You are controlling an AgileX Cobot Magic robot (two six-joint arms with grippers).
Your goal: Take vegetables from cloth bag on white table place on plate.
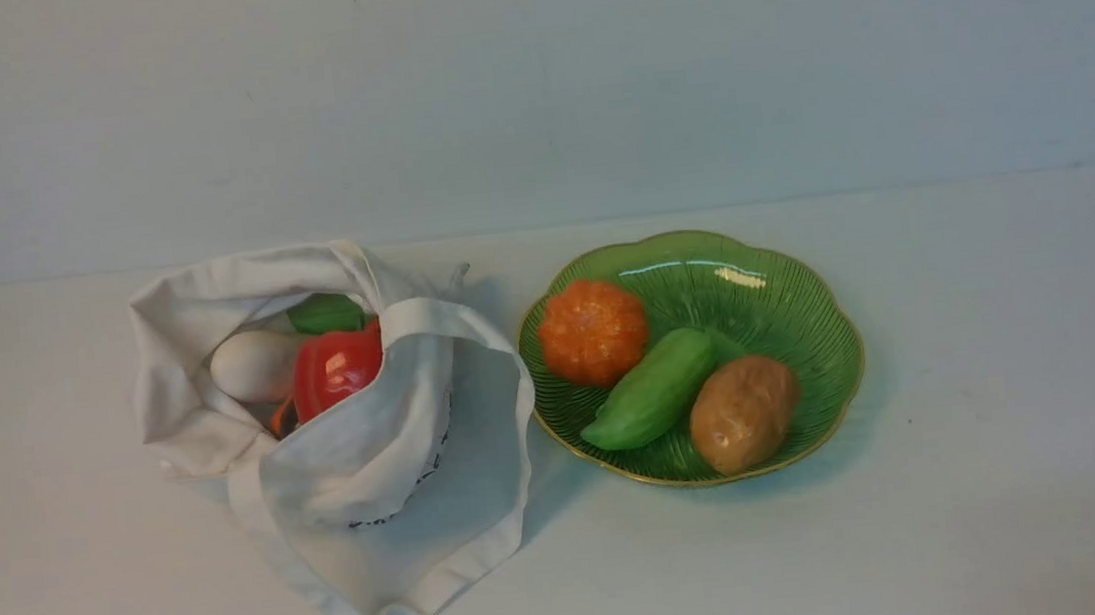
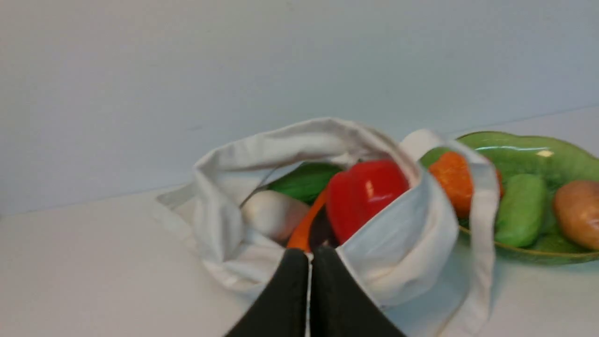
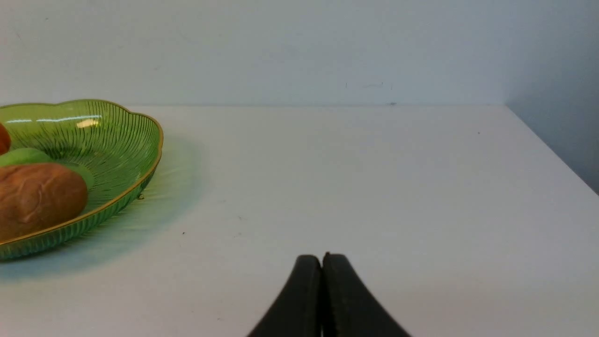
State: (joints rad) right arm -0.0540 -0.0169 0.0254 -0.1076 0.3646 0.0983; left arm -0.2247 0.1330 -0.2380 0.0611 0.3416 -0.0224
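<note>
Three vegetables already lie on the plate [image 1: 805,273] at the right of the white counter [image 1: 1014,353]: the orange pumpkin [image 1: 593,331] at its far left, the light green pod [image 1: 652,402] slanting across the middle, and the brown potato [image 1: 744,413] at its near side, touching the pod. The cloth bag [image 1: 394,483] sits left of the plate, its mouth slumped open toward the far left, a strap [image 1: 437,310] looped down over its near right side, clear of the opening

The step in hand looks like fetching the next piece from the bag. The red bell pepper [image 1: 338,370] lies topmost and nearest the strap, so it is likely the easiest pick; the white oval [image 1: 257,366] rests just left of it, with a darker green piece [image 1: 327,313] behind and a sliver of orange [image 1: 281,415] below. To do it well, the left pincer [image 2: 310,255], clenched and empty up in the air well to the near left of the bag, should spread wide before entering, come in over the hem and clear of the strap, and close across the pepper's glossy sides without pinching fabric

The right pincer [image 3: 322,262] is also clenched on nothing, over bare counter right of the plate

The bag is soft off-white fabric, creased, with small black lettering on its near face
</note>
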